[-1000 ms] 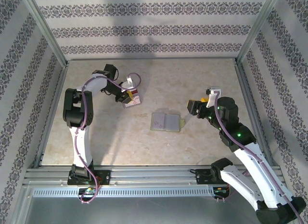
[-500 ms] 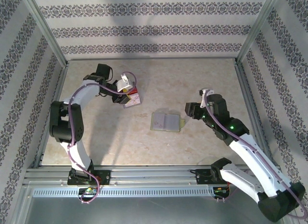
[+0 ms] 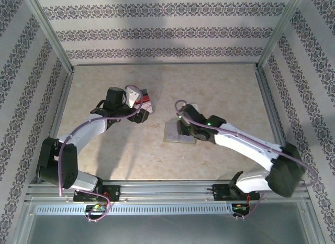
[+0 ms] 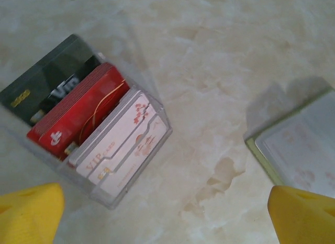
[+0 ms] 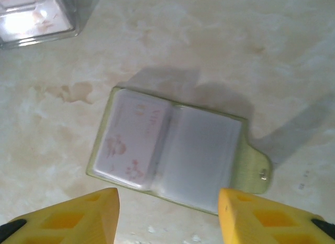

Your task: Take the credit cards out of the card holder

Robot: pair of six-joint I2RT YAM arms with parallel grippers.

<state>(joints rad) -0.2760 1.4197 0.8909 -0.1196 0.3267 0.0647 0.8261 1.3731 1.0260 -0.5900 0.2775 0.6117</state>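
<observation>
Card holder (image 5: 172, 150), pale open plastic bifold, lies mid-frame beneath right gripper (image 5: 167, 199), jaws parted, empty; left gripper (image 4: 165, 202) gapes empty over red, black, white credit cards (image 4: 89, 118), upper left.

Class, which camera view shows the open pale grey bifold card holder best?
The right wrist view: the whole pale grey bifold card holder lies open, with its tab and snap clear. The left wrist view catches just one corner; the top external view shows it small, partly hidden by the right arm.

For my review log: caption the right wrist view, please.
Right fingers spread over the open card holder, a pale card in one pocket.
</observation>
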